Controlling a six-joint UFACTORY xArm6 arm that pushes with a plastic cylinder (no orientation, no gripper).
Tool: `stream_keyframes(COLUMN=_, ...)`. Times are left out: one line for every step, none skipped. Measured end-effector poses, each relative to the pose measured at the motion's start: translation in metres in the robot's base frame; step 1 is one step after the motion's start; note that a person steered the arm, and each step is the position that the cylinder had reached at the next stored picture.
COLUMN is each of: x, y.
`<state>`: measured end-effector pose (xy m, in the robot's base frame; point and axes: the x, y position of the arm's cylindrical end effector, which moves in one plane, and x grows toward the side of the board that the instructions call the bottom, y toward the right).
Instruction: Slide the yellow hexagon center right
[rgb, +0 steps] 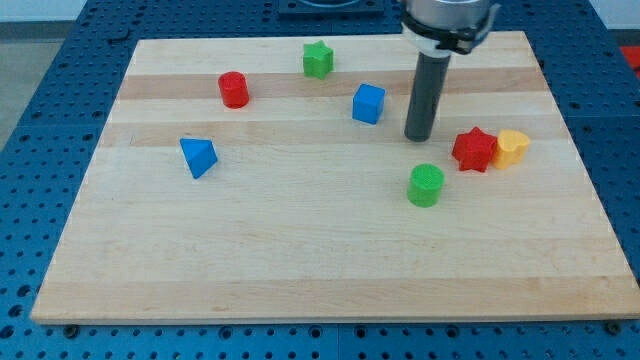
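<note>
Board: pale wooden board (330, 270) with lengthwise grain bands, lying on a blue perforated table (60, 120); its lower half is bare wood, the widest open room.
Rod: dark, straight, upright cylinder under a metal collar; no fingers or jaws on it.
My tip: (418, 138) rests on the board right of the blue cube, upper left of the red star, in front of the yellow hexagon.
Yellow hexagon: (512, 147) smooth plastic, faceted sides, hidden behind my rod.
Red star: (474, 149) between my tip and the yellow heart.
Green cylinder: (426, 185) ribbed top, below my tip.
Blue cube: (368, 103) near centre top.
Blue triangle: (199, 156) at the view's left.
Red cylinder: (234, 89) upper left.
Green star: (318, 59) near the top edge.
</note>
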<state>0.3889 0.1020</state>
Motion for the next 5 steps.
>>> stream_keyframes(x=-0.021, y=0.029)
stream_keyframes(x=-0.048, y=0.083)
stream_keyframes(x=-0.089, y=0.097)
stream_keyframes(x=-0.15, y=0.076)
stream_keyframes(x=-0.177, y=0.023)
